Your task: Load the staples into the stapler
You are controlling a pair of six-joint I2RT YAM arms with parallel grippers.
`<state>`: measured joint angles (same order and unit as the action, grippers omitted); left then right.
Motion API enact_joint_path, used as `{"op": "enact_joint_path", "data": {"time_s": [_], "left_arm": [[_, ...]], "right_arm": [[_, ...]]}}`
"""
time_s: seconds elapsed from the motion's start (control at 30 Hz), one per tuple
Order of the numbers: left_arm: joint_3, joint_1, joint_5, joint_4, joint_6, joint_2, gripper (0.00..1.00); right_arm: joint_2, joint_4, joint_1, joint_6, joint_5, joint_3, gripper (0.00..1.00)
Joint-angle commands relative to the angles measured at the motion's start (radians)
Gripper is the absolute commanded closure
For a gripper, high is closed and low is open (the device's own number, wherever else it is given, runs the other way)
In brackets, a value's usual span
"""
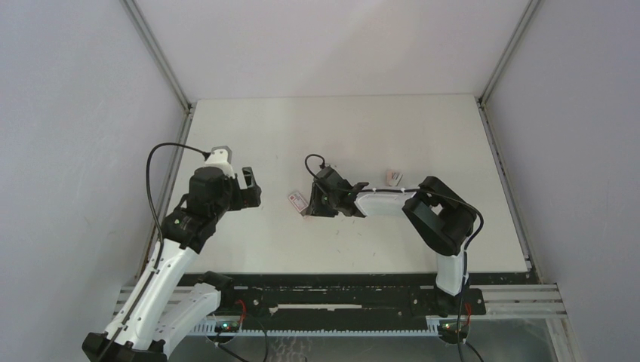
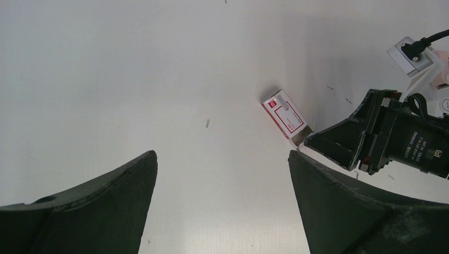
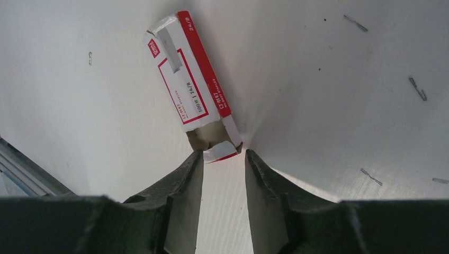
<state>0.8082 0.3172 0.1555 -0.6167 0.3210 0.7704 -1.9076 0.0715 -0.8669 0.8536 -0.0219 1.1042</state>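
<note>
- White laminate first: table filling the top view from 9 round to 3 o'clock.
- Over at 9 o'clock, left gripper hanging above bare table, jaws flung wide, gripping nothing.
- Stretched in from 4 o'clock toward centre, right gripper low on the table, jaws set narrow either side of the torn flap. Pinching it or only flanking it, cannot tell.
- Just 9 o'clock of centre, red-and-white staple box lying flat, open end right at those fingertips.
- Well apart at 2 o'clock of the box, small pinkish stapler, or so judged, with neither gripper on it.
- Scattered from 1 to 4 o'clock in the right wrist view, loose staples, single bits, no use for loading.
- Judged step: getting a strip out of the box. To do it well:
  - Keep the tips level with the table.
  - Close on the box walls, not the flimsy flap.
  - Squeeze gently so nothing crushes.
  - Bring the idle wide gripper in to pin the closed end.
</note>
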Motion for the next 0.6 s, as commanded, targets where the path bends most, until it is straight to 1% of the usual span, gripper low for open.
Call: {"op": "enact_joint_path", "data": {"time_s": [0.0,0.2,0.5,0.57], "left_arm": [[0.016,-0.007,0.011,0.010,-0.016,-0.010,0.03],[0.014,-0.006,0.007,0.008,-0.016,-0.006,0.03],[0.010,-0.006,0.017,0.006,-0.015,-0.013,0.03],[0.009,-0.006,0.017,0.006,-0.016,-0.013,0.03]], "right_arm": [[-0.005,-0.020,-0.009,0.019,0.022,0.039,0.70],[-0.019,-0.026,-0.008,0.013,0.016,0.041,0.78],[-0.043,-0.028,-0.007,0.013,0.017,0.058,0.79],[-0.047,-0.031,-0.007,0.011,0.018,0.062,0.82]]}}
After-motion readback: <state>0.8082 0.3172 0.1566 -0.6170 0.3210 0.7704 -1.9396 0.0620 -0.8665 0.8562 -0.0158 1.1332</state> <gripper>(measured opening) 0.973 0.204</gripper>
